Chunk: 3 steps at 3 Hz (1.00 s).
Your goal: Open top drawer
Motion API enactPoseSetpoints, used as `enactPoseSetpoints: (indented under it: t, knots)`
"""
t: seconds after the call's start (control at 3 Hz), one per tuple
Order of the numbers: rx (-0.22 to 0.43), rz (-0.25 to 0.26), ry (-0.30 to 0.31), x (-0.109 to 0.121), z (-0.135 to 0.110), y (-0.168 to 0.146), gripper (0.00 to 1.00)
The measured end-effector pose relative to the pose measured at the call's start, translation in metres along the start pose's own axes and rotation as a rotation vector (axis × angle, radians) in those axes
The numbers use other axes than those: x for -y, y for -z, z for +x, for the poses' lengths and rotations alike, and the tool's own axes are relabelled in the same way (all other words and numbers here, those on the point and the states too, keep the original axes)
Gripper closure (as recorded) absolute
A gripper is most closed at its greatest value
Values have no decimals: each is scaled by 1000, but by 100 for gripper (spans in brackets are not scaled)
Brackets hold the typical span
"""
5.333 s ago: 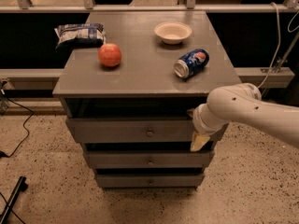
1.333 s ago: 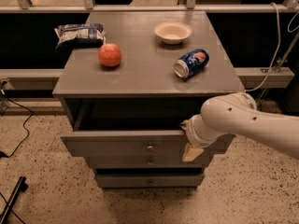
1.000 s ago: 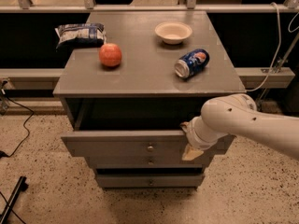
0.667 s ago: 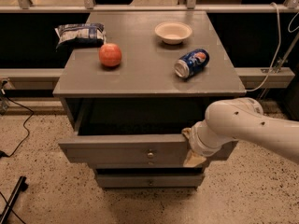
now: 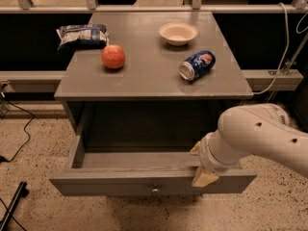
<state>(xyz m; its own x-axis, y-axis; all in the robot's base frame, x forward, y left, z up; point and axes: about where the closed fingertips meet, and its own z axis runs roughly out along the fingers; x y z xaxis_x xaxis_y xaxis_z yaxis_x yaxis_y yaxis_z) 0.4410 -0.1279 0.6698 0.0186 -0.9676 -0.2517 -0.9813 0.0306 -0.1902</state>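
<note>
The top drawer (image 5: pixel 120 186) of the grey cabinet stands pulled far out toward me, its inside bare, its small round knob (image 5: pixel 155 190) at the centre of the front. My gripper (image 5: pixel 200 163) is at the right end of the drawer front. One tan fingertip (image 5: pixel 204 178) lies on the outer face and the other sits behind the front panel, so the gripper straddles the panel. The thick white arm (image 5: pixel 260 134) comes in from the right. The two lower drawers are hidden under the open one.
On the cabinet top (image 5: pixel 144 78) lie a red apple (image 5: pixel 113 57), a chip bag (image 5: pixel 82 34), a beige bowl (image 5: pixel 178 32) and a blue can (image 5: pixel 197 65) on its side. A black stand leg (image 5: pixel 12 211) and a cable lie on the floor at left.
The top drawer has slid from shut to far out toward me. My gripper has moved forward with the drawer front. The things on top have not moved.
</note>
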Motion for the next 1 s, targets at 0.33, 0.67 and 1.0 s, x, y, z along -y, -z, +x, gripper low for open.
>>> enactPoseSetpoints:
  t: [0.33, 0.67, 1.0]
  knots:
    - [2, 19, 3, -4, -8, 23, 34]
    - [4, 60, 26, 6, -17, 47, 35]
    - [2, 93, 64, 29, -29, 63, 38]
